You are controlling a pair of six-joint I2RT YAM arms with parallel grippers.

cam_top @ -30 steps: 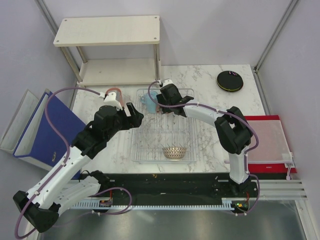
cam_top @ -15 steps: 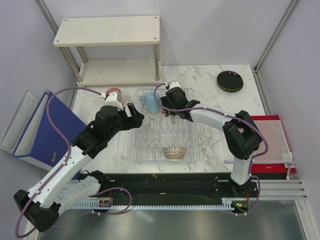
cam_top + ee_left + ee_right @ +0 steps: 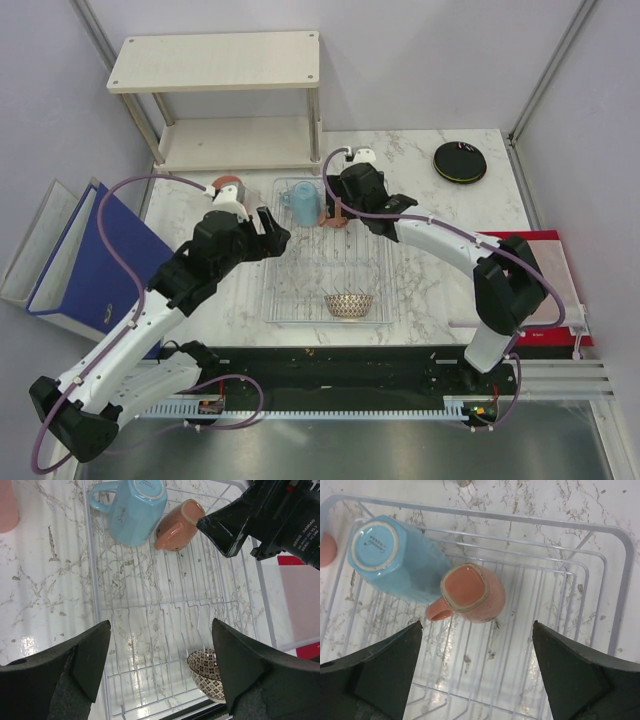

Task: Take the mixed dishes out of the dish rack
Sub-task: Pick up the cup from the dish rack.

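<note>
The dish rack [image 3: 325,262], a shallow basket of thin silvery wire, is sitting at the middle of the marble desk [image 3: 420,275]. In its 11 o'clock corner a light blue cup [image 3: 395,557] is lying tilted with its stamped bottom facing up, and a salmon cup [image 3: 472,595] is leaning against it on the 3 o'clock side, its handle pointing toward 7 o'clock in the right wrist view. A beige net-patterned bowl [image 3: 349,304] is resting at the rack's 6 o'clock edge.

The right fingers [image 3: 385,670] are hanging spread wide above the salmon cup, gripping nothing. The left fingers [image 3: 85,665] are hovering over the rack's 9 o'clock rim, likewise spread and gripping nothing.

A second salmon cup [image 3: 232,188] is standing on the desk outside the rack at 10 o'clock, partly hidden by the left arm. A black plate [image 3: 459,162] is lying at the desk's 1 o'clock corner, showing a lime edge (one plate or a stack, I cannot tell). A wooden shelf [image 3: 215,62] is standing at 11 o'clock, a blue binder [image 3: 85,265] is lying off the desk at 9 o'clock, and a red pouch [image 3: 535,285] at 3 o'clock.
</note>
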